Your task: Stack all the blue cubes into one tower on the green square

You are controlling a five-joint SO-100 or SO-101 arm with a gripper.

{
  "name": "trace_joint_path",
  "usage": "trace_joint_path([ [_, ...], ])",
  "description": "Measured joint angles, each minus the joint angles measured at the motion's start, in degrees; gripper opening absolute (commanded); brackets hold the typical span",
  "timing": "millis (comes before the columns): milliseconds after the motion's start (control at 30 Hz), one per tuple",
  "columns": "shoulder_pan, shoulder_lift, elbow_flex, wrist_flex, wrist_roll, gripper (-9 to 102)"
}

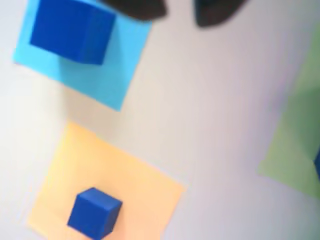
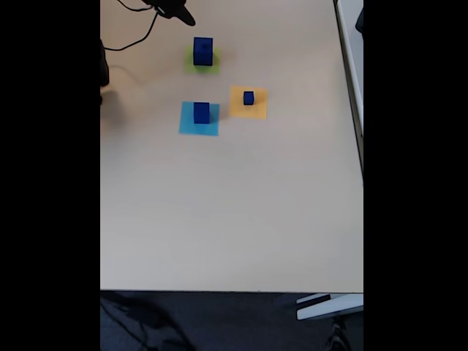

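Observation:
In the fixed view a large blue cube (image 2: 202, 50) stands on the green square (image 2: 202, 66) at the back of the table. A medium blue cube (image 1: 72, 31) (image 2: 201, 112) sits on a light-blue square (image 1: 115, 75) (image 2: 198, 125). A smaller blue cube (image 1: 94, 212) (image 2: 248, 97) rests on an orange-yellow square (image 1: 115, 175) (image 2: 248, 110). In the wrist view the green square (image 1: 295, 145) shows at the right edge with a sliver of blue on it. My gripper (image 1: 181, 14) (image 2: 180, 12) hovers open and empty above the table, left of the green square in the fixed view.
A black cable (image 2: 139, 36) trails across the table's back left corner. The beige tabletop (image 2: 234, 212) stretches wide and bare toward the front edge. Its right edge (image 2: 358, 146) runs along a white strip.

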Motion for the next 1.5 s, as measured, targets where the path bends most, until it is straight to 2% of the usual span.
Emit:
trace_joint_path([
  [233,-3.34,10.63,10.63,-6.59,-28.39,0],
  [600,3.25,41.48,46.93,-18.11,-55.63,0],
  [767,4.92,57.74,62.67,-19.34,-59.15,0],
  [900,4.83,60.56,70.31,-19.60,-65.13,0],
  [1000,5.98,60.56,71.54,-19.51,-69.87,0],
  [1200,7.38,60.56,71.98,-14.15,-70.22,0],
  [1500,7.73,60.56,72.07,-13.27,-71.28,0],
])
